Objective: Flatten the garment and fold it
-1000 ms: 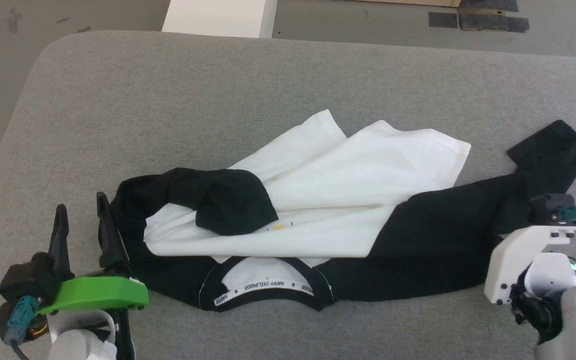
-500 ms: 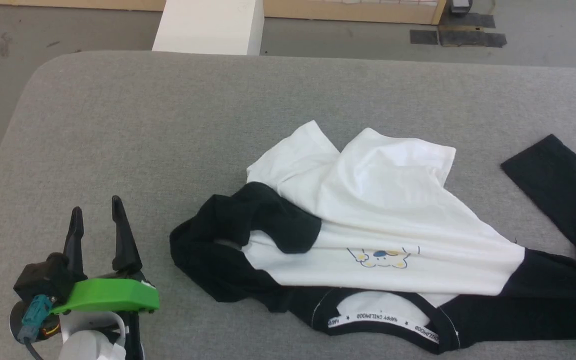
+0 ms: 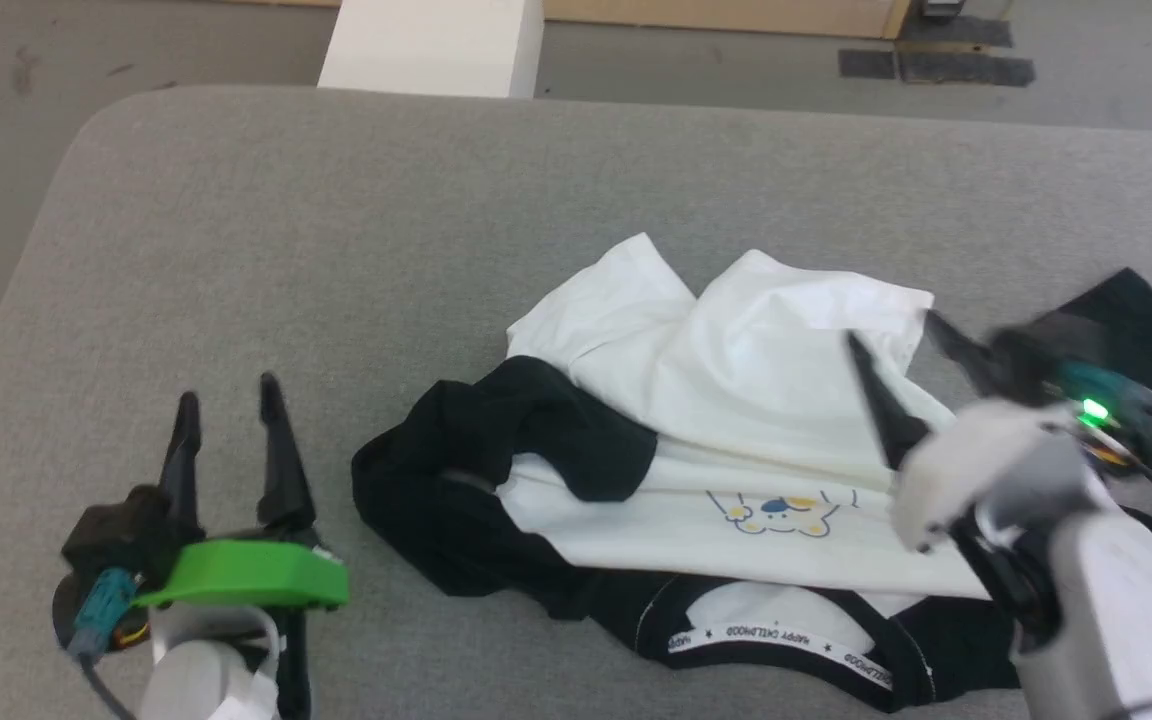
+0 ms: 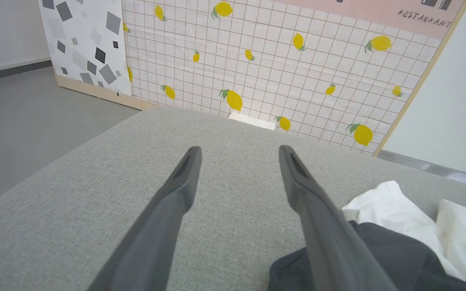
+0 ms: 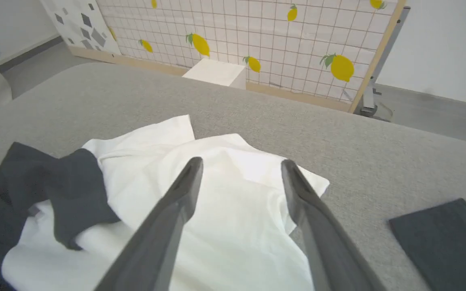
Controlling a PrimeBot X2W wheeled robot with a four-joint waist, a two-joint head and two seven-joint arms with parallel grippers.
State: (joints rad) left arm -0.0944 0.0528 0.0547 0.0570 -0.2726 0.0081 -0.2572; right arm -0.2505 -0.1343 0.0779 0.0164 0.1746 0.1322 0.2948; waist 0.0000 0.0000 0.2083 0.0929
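On the grey padded table (image 3: 336, 250) the shirt (image 3: 766, 420) lies crumpled. The left gripper (image 3: 227, 392) beside it and the right gripper (image 5: 241, 162) over it are both spread apart, empty.

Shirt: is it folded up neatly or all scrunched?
Scrunched, not folded. The shirt lies bunched, its white body creased and one black sleeve flopped across it.

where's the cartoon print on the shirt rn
The cartoon print sits low and right of centre in the head view, on the white front of the garment just above the black collar, left of the right gripper.
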